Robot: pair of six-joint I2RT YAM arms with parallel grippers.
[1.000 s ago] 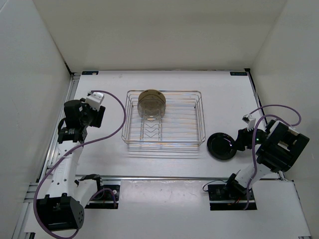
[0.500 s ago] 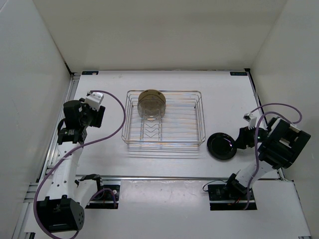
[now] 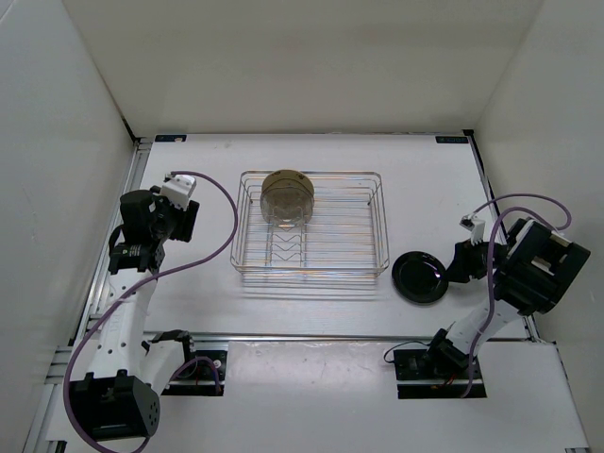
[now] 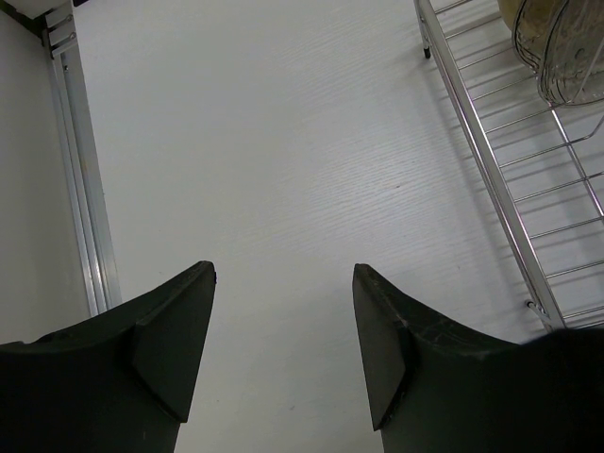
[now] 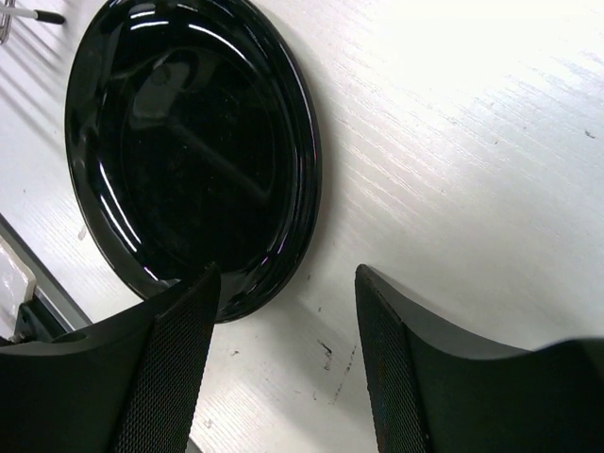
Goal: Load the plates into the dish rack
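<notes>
The glossy black plate (image 3: pixel 420 276) is seen lying flat on the surface (image 3: pixel 311 311), just beside the right end of the dish rack (image 3: pixel 311 272) and outside it. The right tool (image 5: pixel 283 311) is held low at the plate's near rim with its jaws spread and nothing gripped between them. Inside the rack, plates (image 3: pixel 286 198) are stood on edge at the far left end. A tan-yellow one and a translucent one can be made out, but their full number cannot be told. The task is judged mostly done, with the black plate left to be loaded. The left tool (image 4: pixel 283 283) is also released, held over bare surface left of the rack. The surface is white, edged by a metal rail (image 4: pixel 80 189) and enclosed by plain white walls (image 3: pixel 302 66).
</notes>
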